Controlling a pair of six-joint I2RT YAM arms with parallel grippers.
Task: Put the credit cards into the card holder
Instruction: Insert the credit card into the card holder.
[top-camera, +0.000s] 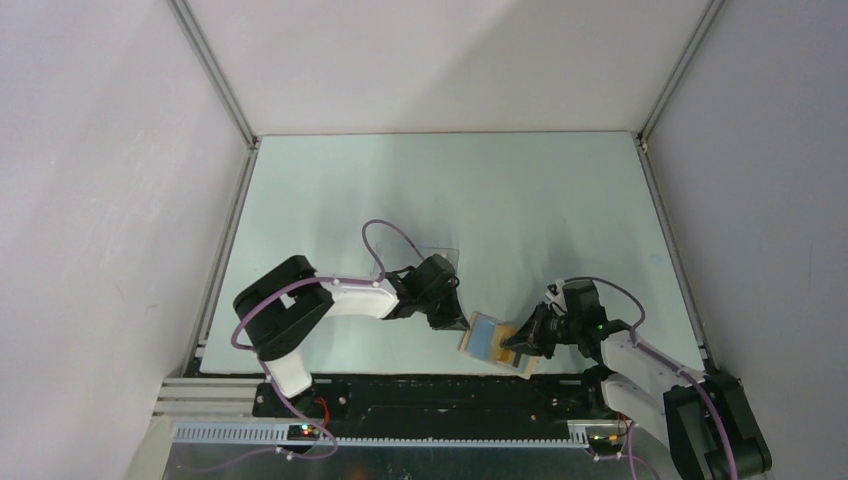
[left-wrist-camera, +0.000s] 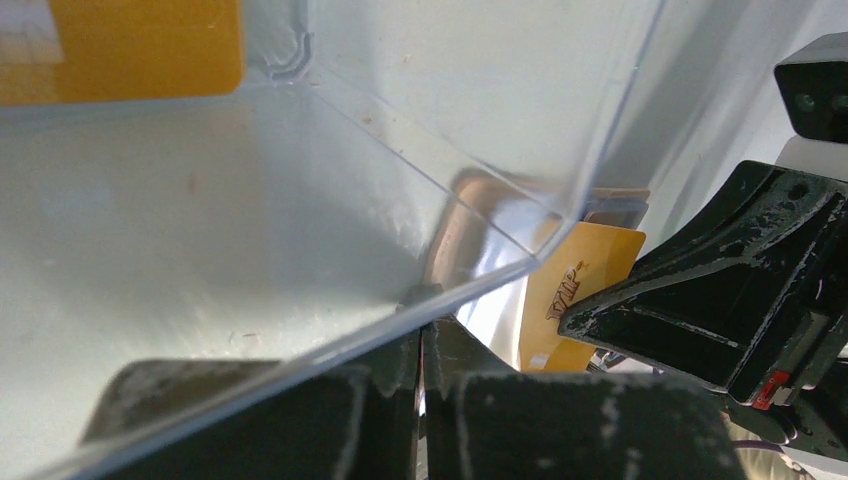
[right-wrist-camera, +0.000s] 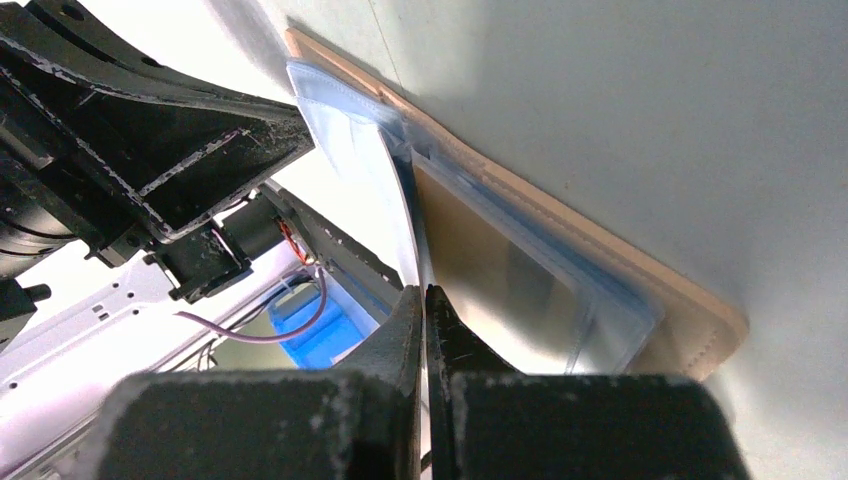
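Observation:
The tan card holder (top-camera: 481, 336) lies open near the table's front edge, blue lining up; in the right wrist view its tan edge (right-wrist-camera: 690, 312) and clear pockets show. My right gripper (top-camera: 522, 340) (right-wrist-camera: 425, 300) is shut on an orange credit card (top-camera: 509, 333) (left-wrist-camera: 578, 285). That card is edge-on in its own view, and its far end is at the holder's pockets. My left gripper (top-camera: 446, 318) (left-wrist-camera: 421, 335) is shut, its tips at the holder's left side. Another credit card (left-wrist-camera: 120, 45) shows through the clear box.
A clear plastic box (left-wrist-camera: 300, 170) fills most of the left wrist view, its edge crossing right at my left fingertips. I cannot tell whether they pinch it. Its faint outline (top-camera: 440, 250) shows behind the left gripper. The two grippers are close together.

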